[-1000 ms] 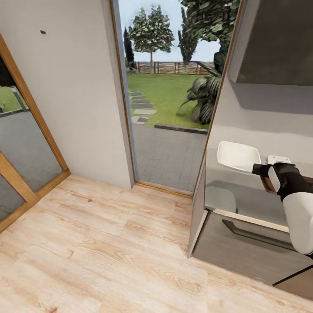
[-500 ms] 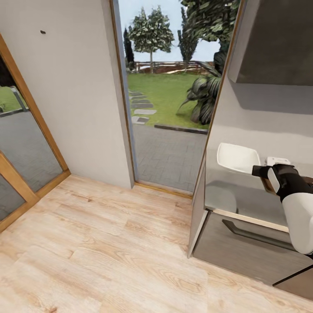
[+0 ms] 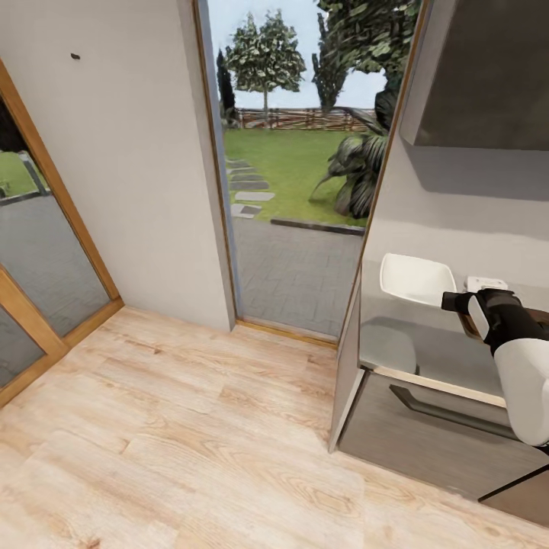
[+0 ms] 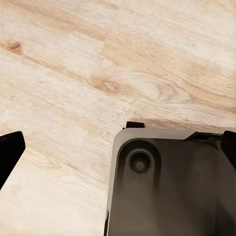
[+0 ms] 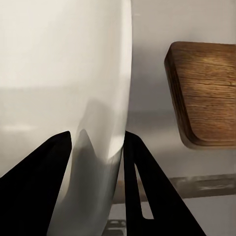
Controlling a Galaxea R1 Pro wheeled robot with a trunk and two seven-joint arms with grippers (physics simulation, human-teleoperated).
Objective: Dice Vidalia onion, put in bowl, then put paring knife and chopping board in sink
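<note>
Over on the left a mirrored sliding door in a wooden frame leans along the plain wall, and pale plank flooring runs across the room. The left gripper hangs low over those planks; one dark fingertip sits at one side of the wrist view and another at the far side, so the pincer stands wide with nothing in it. Next comes the open doorway onto a lawn, trees and a fence. Right of it the grey countertop starts, a dark drawer beneath. The white bowl sits tilted near the counter's left end. The right gripper has its two black fingers on either side of the bowl's rim, clamped on it. Just beside the bowl, a rounded corner of the chopping board lies on the counter, apart from the bowl.
</note>
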